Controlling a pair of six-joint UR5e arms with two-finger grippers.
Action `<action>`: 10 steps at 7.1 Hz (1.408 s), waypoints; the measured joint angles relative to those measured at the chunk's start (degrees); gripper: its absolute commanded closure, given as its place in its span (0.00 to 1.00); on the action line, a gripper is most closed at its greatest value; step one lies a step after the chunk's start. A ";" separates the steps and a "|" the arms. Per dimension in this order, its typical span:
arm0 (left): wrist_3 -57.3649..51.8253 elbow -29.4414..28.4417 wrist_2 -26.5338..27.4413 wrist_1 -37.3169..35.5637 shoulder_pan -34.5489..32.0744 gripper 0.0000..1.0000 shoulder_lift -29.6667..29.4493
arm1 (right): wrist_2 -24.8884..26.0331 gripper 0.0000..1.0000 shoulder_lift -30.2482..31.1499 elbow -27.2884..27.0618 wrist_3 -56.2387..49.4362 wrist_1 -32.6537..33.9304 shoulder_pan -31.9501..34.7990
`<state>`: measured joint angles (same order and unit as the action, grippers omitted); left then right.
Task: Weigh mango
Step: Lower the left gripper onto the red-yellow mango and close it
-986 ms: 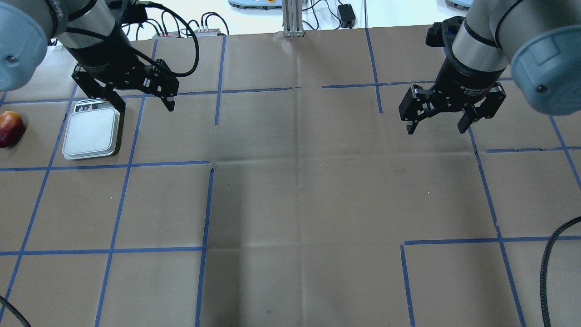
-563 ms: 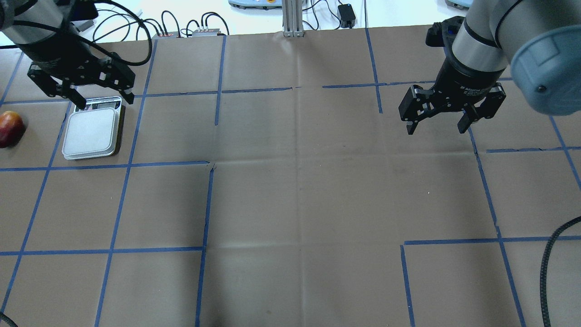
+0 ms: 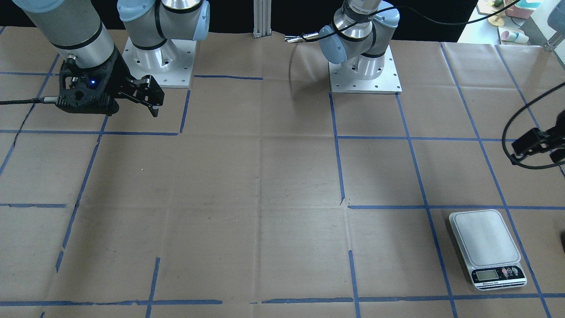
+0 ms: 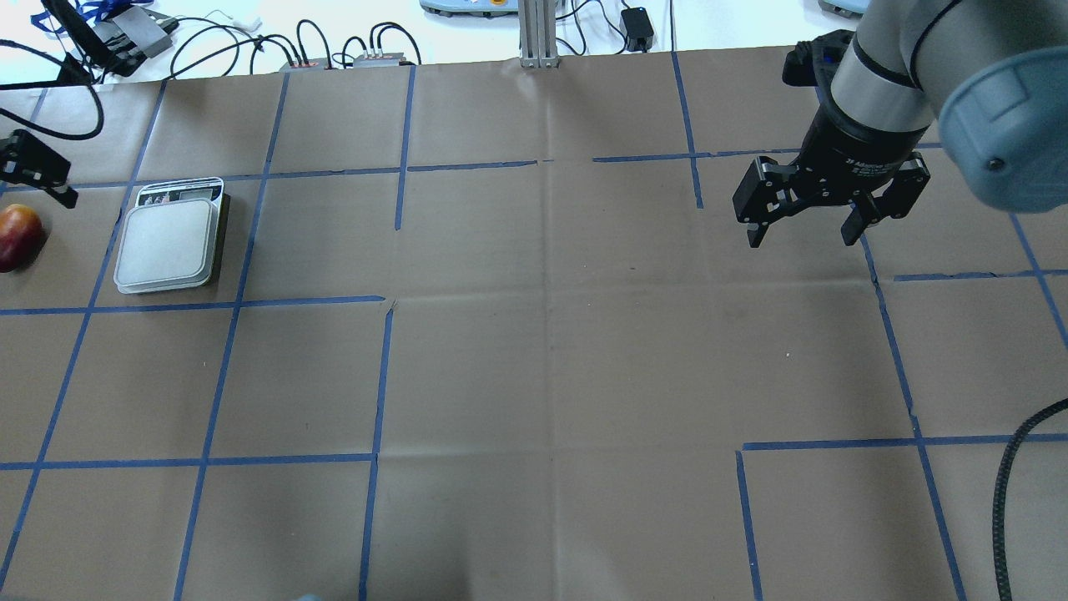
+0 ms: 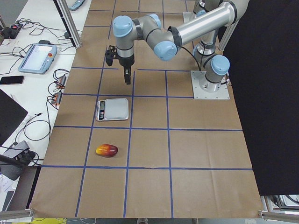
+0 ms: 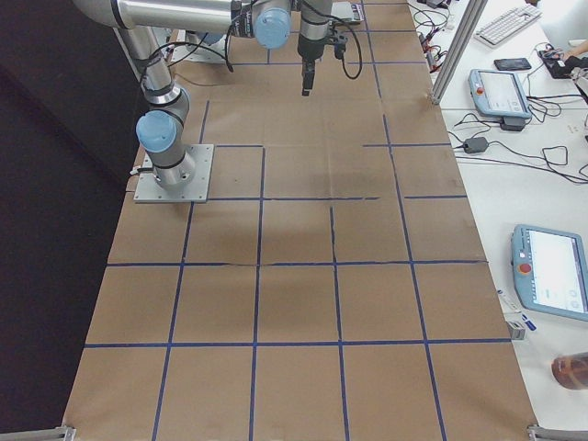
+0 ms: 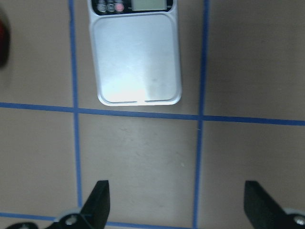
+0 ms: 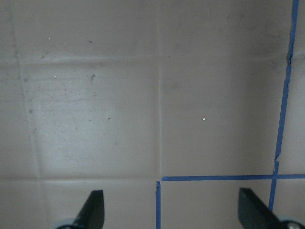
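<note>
The mango (image 4: 17, 236), dark red shading to yellow, lies on the brown paper at the overhead view's left edge, left of the scale (image 4: 167, 244). It also shows in the exterior left view (image 5: 106, 150), nearer than the scale (image 5: 112, 108). My left gripper (image 7: 176, 200) is open and empty. The scale (image 7: 137, 57) lies ahead of it, with a red blur of mango (image 7: 2, 43) at the edge. Only one finger (image 4: 43, 173) shows overhead, just beyond the mango. My right gripper (image 4: 803, 240) is open and empty, above bare paper at the right (image 8: 171, 205).
Blue tape lines grid the brown paper. Cables and small boxes (image 4: 334, 52) and an aluminium post (image 4: 538, 33) stand along the far edge. A black cable (image 4: 1014, 476) hangs at the near right. The two arm bases (image 3: 364, 70) (image 3: 156, 57) stand on the robot's side.
My left gripper has moved left, from over the scale's far end to the overhead view's left edge, beside the mango. The right arm, the scale and the mango have not moved.
</note>
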<state>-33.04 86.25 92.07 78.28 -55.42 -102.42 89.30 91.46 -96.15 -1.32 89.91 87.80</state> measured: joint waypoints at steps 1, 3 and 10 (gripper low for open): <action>-5.84 -0.01 0.45 -4.59 3.79 0.00 -2.78 | 0.00 0.00 0.02 0.00 0.00 0.00 0.00; -14.30 -0.84 0.22 -11.65 10.18 0.00 -8.90 | 0.00 0.00 0.03 0.00 0.00 0.00 0.00; -17.09 -20.38 -6.48 -12.35 12.32 0.00 -28.42 | 0.00 0.00 0.04 0.00 0.00 0.00 0.00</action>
<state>-50.13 65.87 85.60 65.93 -43.10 -130.84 89.29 91.49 -96.15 -1.32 89.91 87.80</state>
